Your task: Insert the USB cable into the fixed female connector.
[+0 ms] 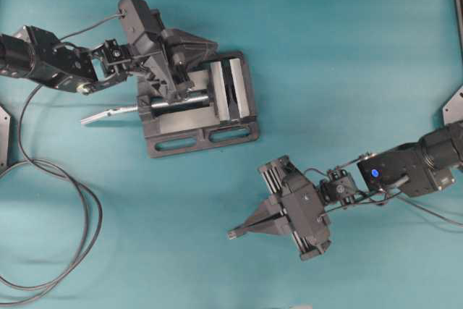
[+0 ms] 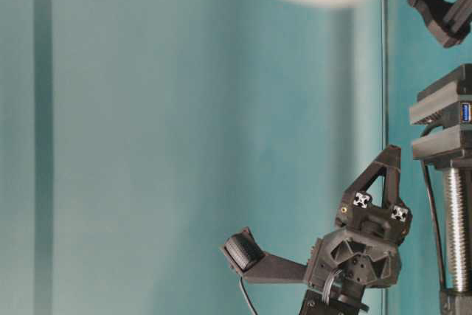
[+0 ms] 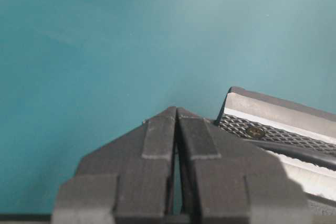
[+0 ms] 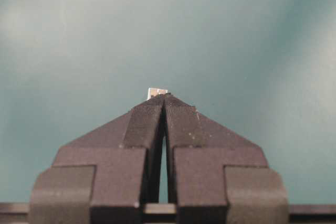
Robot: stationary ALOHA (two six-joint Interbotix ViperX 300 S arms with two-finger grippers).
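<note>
Right now I have both grippers with their jaws pressed together. On the overhead view my left gripper (image 1: 206, 43) sits in the upper left of the frame, its black triangular fingers reaching over the dark grey metal vise with silver jaw plates and a threaded screw (image 1: 199, 103). Its wrist view shows the two fingers meeting at a point with nothing between them, and the vise's knurled jaw plate (image 3: 273, 129) at the lower right.

My right gripper (image 1: 233, 234) is in the lower right of the overhead view, well apart from the vise, tips pointing toward the lower left over the bare teal table (image 1: 347, 48). In its wrist view a small pale rectangular tip (image 4: 157, 93) pokes out just past the closed fingertips; it may be the plug of the USB cable, but I cannot tell at this size.

The table-level view, which looks turned on its side, shows a tiny black socket with a blue insert (image 2: 465, 111), the fixed female connector, pinched between the vise's jaws at the right edge.

A long double-stranded black cord (image 1: 79, 215) loops across the lower left of the table.
</note>
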